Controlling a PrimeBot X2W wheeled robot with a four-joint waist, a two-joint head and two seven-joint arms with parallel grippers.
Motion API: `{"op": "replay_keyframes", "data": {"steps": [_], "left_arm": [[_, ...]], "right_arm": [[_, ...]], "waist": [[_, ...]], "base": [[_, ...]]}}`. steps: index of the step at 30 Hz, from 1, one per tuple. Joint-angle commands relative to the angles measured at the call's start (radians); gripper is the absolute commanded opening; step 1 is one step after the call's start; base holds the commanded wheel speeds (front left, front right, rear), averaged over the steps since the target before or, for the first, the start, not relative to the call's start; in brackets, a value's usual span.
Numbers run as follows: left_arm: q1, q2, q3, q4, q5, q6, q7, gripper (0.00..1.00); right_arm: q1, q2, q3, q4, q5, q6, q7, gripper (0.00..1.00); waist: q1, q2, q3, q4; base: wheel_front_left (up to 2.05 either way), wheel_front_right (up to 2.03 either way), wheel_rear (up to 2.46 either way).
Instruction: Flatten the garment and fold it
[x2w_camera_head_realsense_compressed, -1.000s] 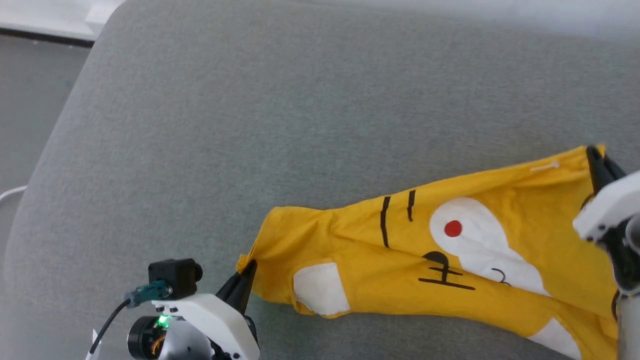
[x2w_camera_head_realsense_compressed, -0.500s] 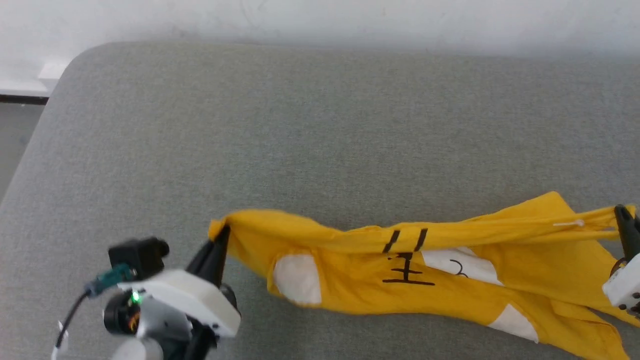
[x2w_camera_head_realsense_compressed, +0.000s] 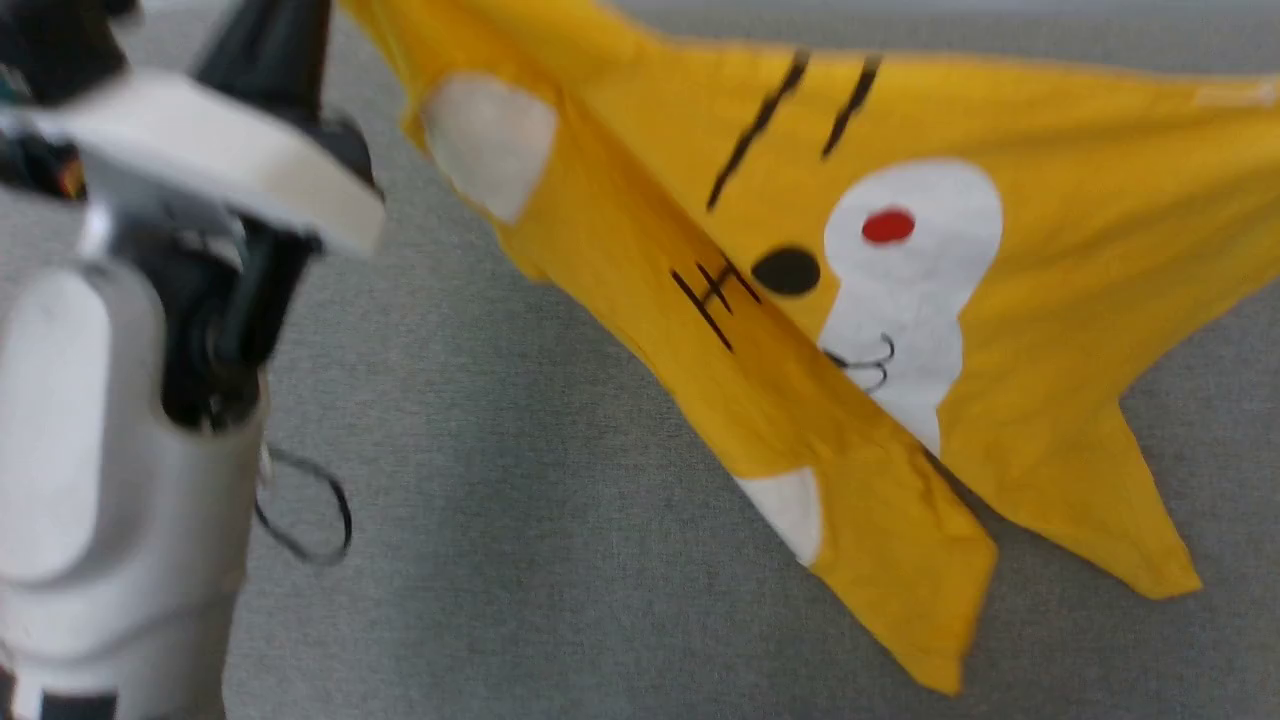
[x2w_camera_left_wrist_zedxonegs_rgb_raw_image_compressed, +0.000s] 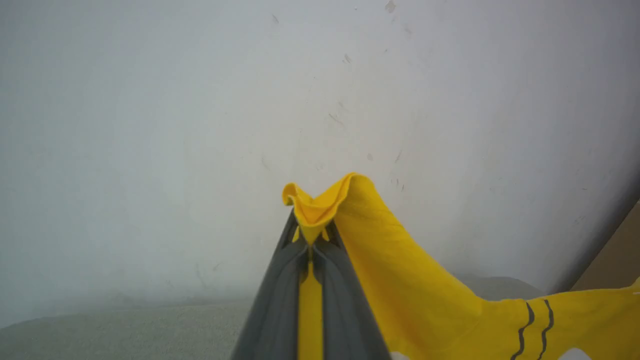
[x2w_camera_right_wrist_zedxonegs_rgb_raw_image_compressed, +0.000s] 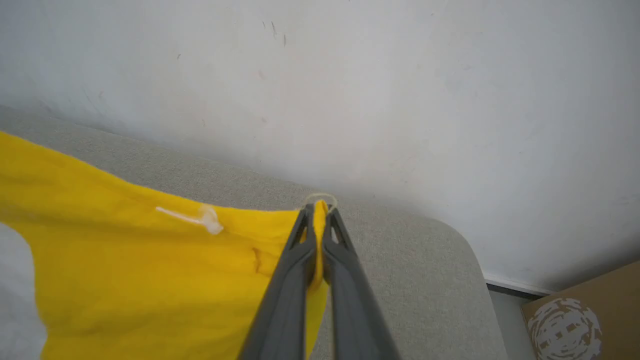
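Note:
The garment (x2w_camera_head_realsense_compressed: 1050, 300), a bright yellow T-shirt with white patches, a red dot and black lines, hangs spread in the air above the grey cushion, its lower corners dangling. My left gripper (x2w_camera_head_realsense_compressed: 310, 12) is at the top left of the head view, blurred, at the shirt's upper left corner. In the left wrist view my left gripper (x2w_camera_left_wrist_zedxonegs_rgb_raw_image_compressed: 310, 235) is shut on a bunched yellow corner of the garment (x2w_camera_left_wrist_zedxonegs_rgb_raw_image_compressed: 400, 280). In the right wrist view my right gripper (x2w_camera_right_wrist_zedxonegs_rgb_raw_image_compressed: 319, 210) is shut on the garment's (x2w_camera_right_wrist_zedxonegs_rgb_raw_image_compressed: 125, 260) edge, close to a small white tag.
The grey cushion (x2w_camera_head_realsense_compressed: 500, 520) spreads under the hanging shirt. A white wall (x2w_camera_left_wrist_zedxonegs_rgb_raw_image_compressed: 150, 125) rises behind it. A brown cardboard box (x2w_camera_right_wrist_zedxonegs_rgb_raw_image_compressed: 585, 315) stands past the cushion's right end. A thin cable loop (x2w_camera_head_realsense_compressed: 305, 505) hangs by my left forearm.
Both grippers have lifted the garment off the cushion, and it now hangs stretched between them with the print opened out. The head view has also shifted.

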Motion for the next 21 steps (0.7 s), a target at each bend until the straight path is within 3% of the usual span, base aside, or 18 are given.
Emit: {"op": "replay_keyframes", "data": {"steps": [1, 5, 11, 16, 21], "left_arm": [[-0.045, -0.004, 0.004, 0.015, -0.002, -0.006, 0.001, 0.0], [-0.265, -0.023, 0.036, 0.103, -0.021, 0.0, -0.004, 0.0], [-0.548, -0.023, 0.085, 0.247, -0.016, 0.015, -0.052, 0.0], [-0.735, 0.005, 0.095, 0.325, 0.039, 0.025, -0.124, 0.0], [-0.899, 0.027, 0.095, 0.368, 0.085, 0.017, -0.216, 0.0]], "right_arm": [[-0.035, -0.013, 0.016, 0.016, 0.007, -0.001, 0.003, 0.0], [-0.235, -0.085, 0.124, 0.098, 0.009, -0.001, 0.016, 0.0], [-0.537, -0.131, 0.262, 0.234, -0.023, -0.001, -0.021, 0.0], [-0.749, -0.115, 0.312, 0.328, -0.068, -0.001, -0.091, 0.0], [-0.906, -0.091, 0.299, 0.417, -0.126, -0.001, -0.18, 0.0]], "waist": [[-0.0002, 0.0, 0.102, -0.03], [-0.0002, 0.0, 0.191, -0.051], [-0.0002, 0.0, 0.288, -0.076], [-0.0002, 0.0, 0.33, -0.092], [-0.0002, 0.0, 0.347, -0.096]], "base": [[0.0, 0.0, 0.0], [0.0, 0.0, 0.0], [0.0, 0.0, 0.0], [0.0, 0.0, 0.0], [0.0, 0.0, 0.0]]}}
